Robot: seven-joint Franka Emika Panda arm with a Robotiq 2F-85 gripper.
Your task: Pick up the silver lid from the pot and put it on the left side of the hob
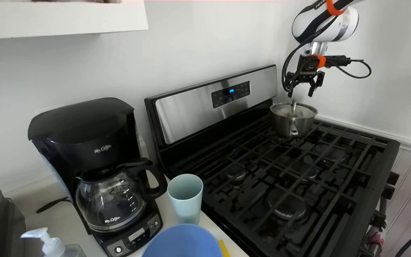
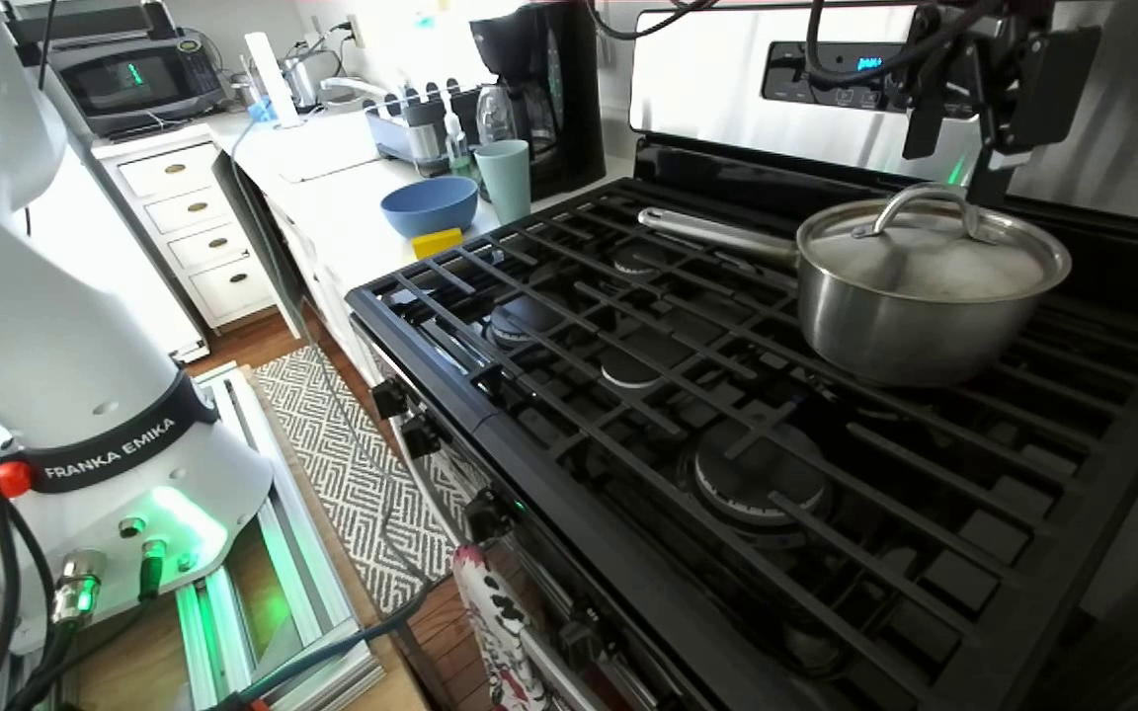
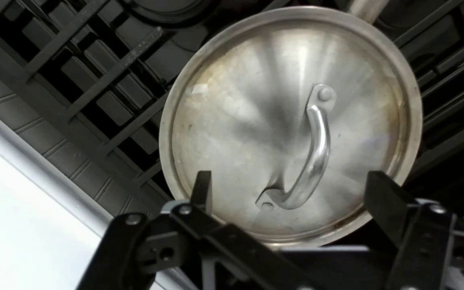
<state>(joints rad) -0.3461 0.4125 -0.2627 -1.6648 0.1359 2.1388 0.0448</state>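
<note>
Spread wide, my gripper (image 1: 300,93) points down just above the silver lid (image 3: 232,129), its fingers (image 3: 383,201) well apart, with part of the lid's arched handle (image 3: 320,149) showing between them in the wrist view. I see the lid seated on the pot (image 2: 895,341) at the back of the hob (image 2: 569,499), where the stainless back panel (image 1: 184,117) and white wall (image 1: 394,82) stand near. The pot's long handle (image 2: 727,235) juts over the grates (image 3: 113,74) toward the counter (image 2: 347,217), on which a pale green cup (image 2: 505,183), a blue bowl (image 2: 431,205) and a yellow block (image 2: 438,243) crowd the hob's edge beside a black coffee maker (image 1: 80,132).

Light and dark streaks fan across the lid's brushed metal, browned near the rim; its smooth handle is riveted at each end. The pot is plain steel, and black bars run in rows over round burners (image 2: 762,479).

My white arm (image 1: 330,30) extends in from the top of an exterior view, wrist (image 1: 316,48) above the pot, cables (image 1: 284,69) looping out from it.
</note>
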